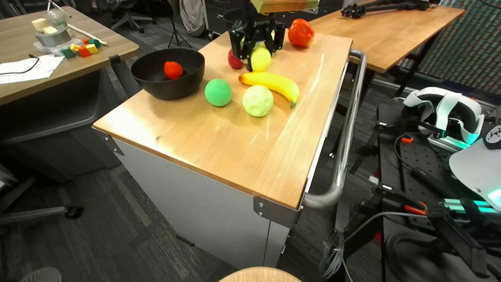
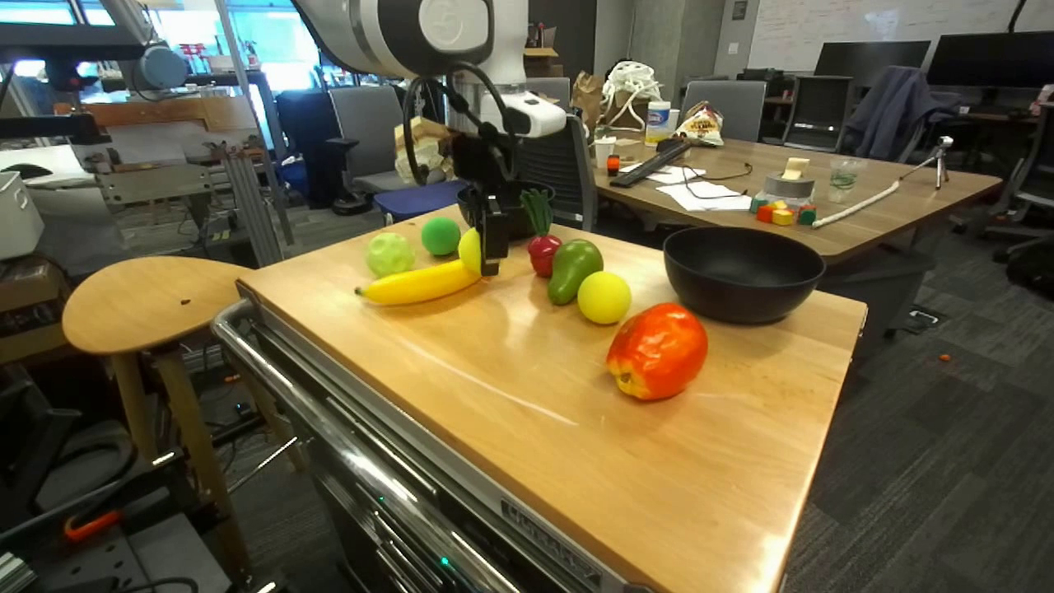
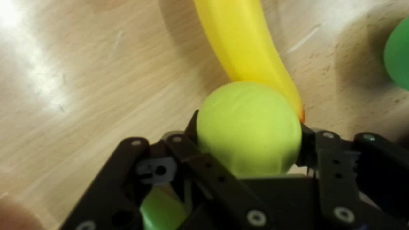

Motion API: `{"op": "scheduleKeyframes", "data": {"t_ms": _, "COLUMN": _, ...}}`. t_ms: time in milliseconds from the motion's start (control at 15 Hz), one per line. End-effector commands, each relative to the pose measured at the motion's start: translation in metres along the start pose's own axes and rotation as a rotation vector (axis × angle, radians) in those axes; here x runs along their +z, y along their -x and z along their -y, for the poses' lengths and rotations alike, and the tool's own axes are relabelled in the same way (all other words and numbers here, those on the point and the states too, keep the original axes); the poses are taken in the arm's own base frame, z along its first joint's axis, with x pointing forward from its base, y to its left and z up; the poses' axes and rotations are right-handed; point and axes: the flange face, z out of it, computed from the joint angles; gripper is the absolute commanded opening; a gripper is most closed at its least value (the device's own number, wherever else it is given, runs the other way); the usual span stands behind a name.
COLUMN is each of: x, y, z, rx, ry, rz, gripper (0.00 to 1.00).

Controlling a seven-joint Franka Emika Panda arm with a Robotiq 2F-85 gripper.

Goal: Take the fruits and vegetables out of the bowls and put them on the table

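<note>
Wrist view: the fingers [image 3: 308, 147], parted to its width, clasp a yellow-green ball [image 3: 249, 127].

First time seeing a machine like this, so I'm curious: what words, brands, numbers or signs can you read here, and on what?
"ROBOTIQ": on the black tool.
"ULTRA...", apparently, its end unclear: on the nameplate below the wooden tabletop.
Too small or blurred to read: the white canister, snack bag, whiteboard, wall sign, and emblem on the white arm.
Numbers: none I can read.
</note>
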Motion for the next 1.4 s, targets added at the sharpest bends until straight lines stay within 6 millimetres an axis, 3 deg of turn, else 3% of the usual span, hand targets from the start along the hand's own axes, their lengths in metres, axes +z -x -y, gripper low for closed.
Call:
{"op": "scheduleKeyframes", "data": {"t_ms": 0, "x": -0.005, "y": 0.005, "z": -0.018, "rx": 0.065, "ry": -0.004, "rz": -0.032, "gripper": 0.29}}
{"op": "scheduleKeyframes", "data": {"t_ms": 67, "x": -0.005, "y": 0.006, "z": -0.020, "rx": 0.070, "ry": 0.000, "rz": -0.037, "gripper": 0.29}}
{"op": "scheduleKeyframes", "data": {"t_ms": 133, "x": -0.003, "y": 0.006, "z": -0.020, "rx": 0.067, "ry": 0.002, "rz": -0.037, "gripper": 0.35}}
{"op": "scheduleKeyframes", "data": {"t_ms": 200, "x": -0.002, "y": 0.006, "z": -0.019, "rx": 0.064, "ry": 0.004, "rz": -0.039, "gripper": 0.79}}
{"op": "scheduleKeyframes", "data": {"t_ms": 333, "x": -0.001, "y": 0.007, "z": -0.015, "rx": 0.056, "ry": -0.007, "rz": -0.044, "gripper": 0.79}}
{"op": "scheduleKeyframes", "data": {"t_ms": 533, "x": -0.005, "y": 0.009, "z": -0.012, "rx": 0.044, "ry": -0.008, "rz": -0.065, "gripper": 0.99}}
{"op": "scheduleKeyframes", "data": {"t_ms": 733, "x": -0.025, "y": 0.011, "z": -0.012, "rx": 0.032, "ry": -0.017, "rz": -0.157, "gripper": 1.00}}
{"op": "scheduleKeyframes", "data": {"t_ms": 1067, "x": -0.083, "y": 0.012, "z": 0.001, "rx": 0.029, "ry": -0.179, "rz": -0.375, "gripper": 1.00}}
{"op": "scheduleKeyframes", "data": {"t_ms": 1333, "x": -0.121, "y": 0.006, "z": 0.035, "rx": 0.006, "ry": -0.358, "rz": -0.496, "gripper": 1.00}}
